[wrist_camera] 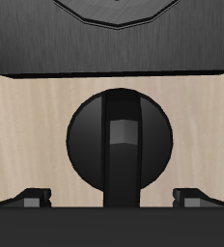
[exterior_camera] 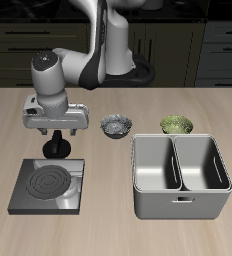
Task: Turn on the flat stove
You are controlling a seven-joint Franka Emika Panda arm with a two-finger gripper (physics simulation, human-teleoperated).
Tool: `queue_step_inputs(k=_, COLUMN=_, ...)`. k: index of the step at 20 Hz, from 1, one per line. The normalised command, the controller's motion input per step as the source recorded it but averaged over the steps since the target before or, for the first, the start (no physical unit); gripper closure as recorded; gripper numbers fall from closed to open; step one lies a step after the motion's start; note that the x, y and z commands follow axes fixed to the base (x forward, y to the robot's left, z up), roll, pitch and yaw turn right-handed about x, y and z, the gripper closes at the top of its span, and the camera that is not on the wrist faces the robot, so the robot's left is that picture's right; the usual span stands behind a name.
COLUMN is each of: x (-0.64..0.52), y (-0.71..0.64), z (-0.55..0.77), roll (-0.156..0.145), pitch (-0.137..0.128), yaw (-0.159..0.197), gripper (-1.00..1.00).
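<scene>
The flat stove [exterior_camera: 48, 186] is a thin dark-grey square plate near the table's front edge; its spiral coil [exterior_camera: 48, 181] is grey, not glowing. Its round black knob [exterior_camera: 56, 150] stands just behind the plate. My gripper [exterior_camera: 56, 138] hangs straight over the knob, close above it. In the wrist view the knob [wrist_camera: 117, 140] with its raised bar fills the middle, and the stove's edge [wrist_camera: 114, 43] lies beyond it. My gripper [wrist_camera: 112, 199] is open, with fingertips [wrist_camera: 32, 198] set wide on either side of the knob, touching nothing.
A large grey two-compartment metal bin [exterior_camera: 180, 176] stands beside the stove. A small dark bowl [exterior_camera: 116, 125] and a green bowl [exterior_camera: 177, 125] sit farther back. Dark cabinets run behind the table.
</scene>
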Motion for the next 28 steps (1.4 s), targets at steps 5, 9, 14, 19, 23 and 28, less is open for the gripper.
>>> queue_step_inputs(k=5, x=0.05, y=-0.04, z=-0.17, roll=-0.006, pitch=0.026, yaw=0.006, gripper=-1.0)
queue_step_inputs(k=9, x=-0.03, y=0.0, z=-0.28, roll=0.004, pitch=0.058, yaw=-0.037, gripper=-1.0)
queue_step_inputs(k=14, x=-0.1, y=-0.03, z=-0.29, roll=0.009, pitch=0.046, yaw=-0.049, gripper=-1.0)
queue_step_inputs(k=19, x=-0.11, y=-0.16, z=-0.08, roll=-0.028, pitch=0.007, yaw=-0.007, gripper=1.0)
queue_step_inputs(k=23, x=-0.04, y=-0.12, z=0.12, roll=-0.018, pitch=-0.025, yaw=0.025, gripper=1.0)
queue_step_inputs(k=28, x=-0.02, y=-0.16, z=0.21, roll=-0.029, pitch=-0.039, yaw=0.036, gripper=1.0)
